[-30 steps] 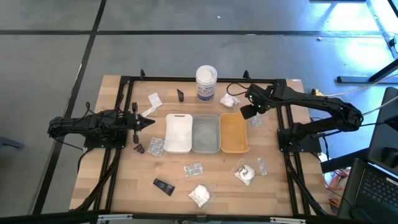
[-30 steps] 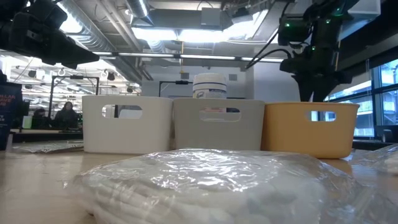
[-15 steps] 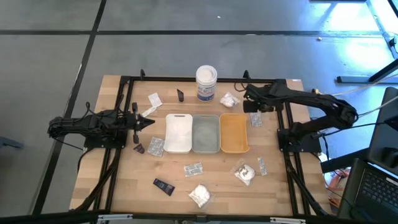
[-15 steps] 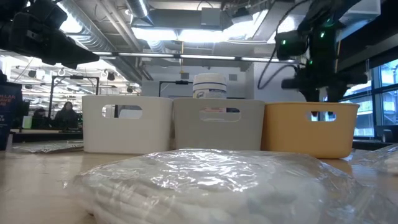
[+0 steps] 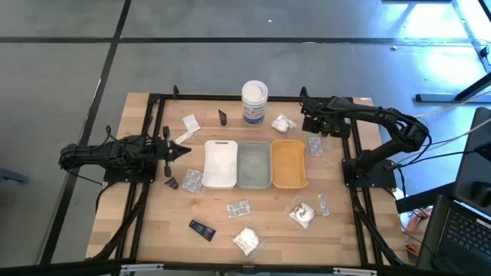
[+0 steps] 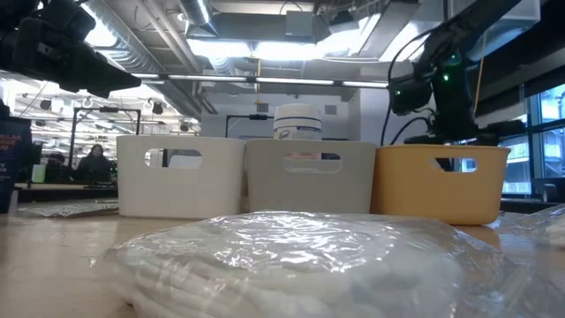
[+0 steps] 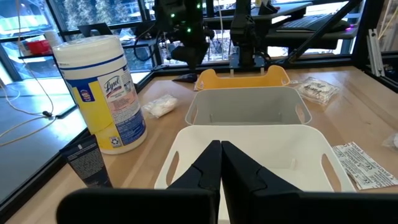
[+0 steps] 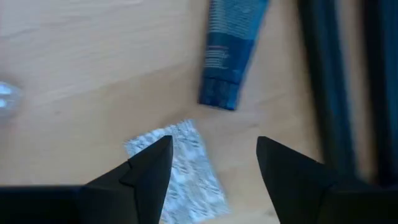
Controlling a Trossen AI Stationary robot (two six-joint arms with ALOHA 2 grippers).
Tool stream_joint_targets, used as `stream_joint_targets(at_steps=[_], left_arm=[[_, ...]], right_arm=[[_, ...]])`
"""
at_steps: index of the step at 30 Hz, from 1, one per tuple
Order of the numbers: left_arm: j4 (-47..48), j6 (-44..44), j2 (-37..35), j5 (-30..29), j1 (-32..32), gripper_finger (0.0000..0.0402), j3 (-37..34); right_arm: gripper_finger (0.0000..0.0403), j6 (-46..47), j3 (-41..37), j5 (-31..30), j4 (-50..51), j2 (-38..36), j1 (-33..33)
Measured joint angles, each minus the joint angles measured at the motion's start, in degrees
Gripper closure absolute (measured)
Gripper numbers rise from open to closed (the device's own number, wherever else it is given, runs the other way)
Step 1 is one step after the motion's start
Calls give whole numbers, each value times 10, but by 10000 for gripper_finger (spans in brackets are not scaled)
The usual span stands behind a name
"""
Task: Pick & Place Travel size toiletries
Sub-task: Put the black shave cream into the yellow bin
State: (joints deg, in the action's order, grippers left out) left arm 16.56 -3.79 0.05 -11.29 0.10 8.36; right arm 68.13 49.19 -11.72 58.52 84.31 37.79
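Note:
My right gripper (image 5: 306, 119) is open and hangs above the table just beyond the orange tray's far right corner. In the right wrist view, my right gripper (image 8: 212, 148) has a silvery sachet (image 8: 177, 168) lying flat on the wood below its fingers, with a blue tube (image 8: 230, 56) beyond it. My left gripper (image 5: 186, 149) is shut and empty, left of the white tray (image 5: 219, 163). Other toiletries lie on the wood: a white bundle (image 5: 283, 123), a sachet (image 5: 315, 146), a black tube (image 5: 222, 116), and several more on the near side.
The white, grey (image 5: 254, 164) and orange (image 5: 288, 163) trays stand side by side at the table's middle. A tall white tub (image 5: 255, 102) stands behind them. A black frame rail (image 8: 323, 87) runs close to the right gripper. A wrapped white bundle (image 6: 300, 265) fills the low view's foreground.
My right gripper has come down a little toward the table, turning and shifting slightly to the right, just beyond the orange tray's far right corner. My left arm has kept still.

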Motion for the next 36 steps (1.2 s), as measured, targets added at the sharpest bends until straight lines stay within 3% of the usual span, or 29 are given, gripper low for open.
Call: stream_joint_targets(at_steps=[4, 8, 16, 23, 36], left_arm=[[0, 0, 0, 0, 0, 398, 0], [0, 0, 0, 0, 0, 398, 0], [0, 0, 0, -1, 0, 398, 0], [0, 0, 0, -1, 0, 398, 0], [0, 0, 0, -1, 0, 398, 0]], right_arm=[[175, -14, -48, 23, -73, 0, 36], [177, -26, -68, 25, -78, 0, 73], [164, -39, -88, 19, -171, 0, 100], [183, -15, -133, -3, -239, -3, 116], [223, -68, -137, 8, -232, -2, 120]])
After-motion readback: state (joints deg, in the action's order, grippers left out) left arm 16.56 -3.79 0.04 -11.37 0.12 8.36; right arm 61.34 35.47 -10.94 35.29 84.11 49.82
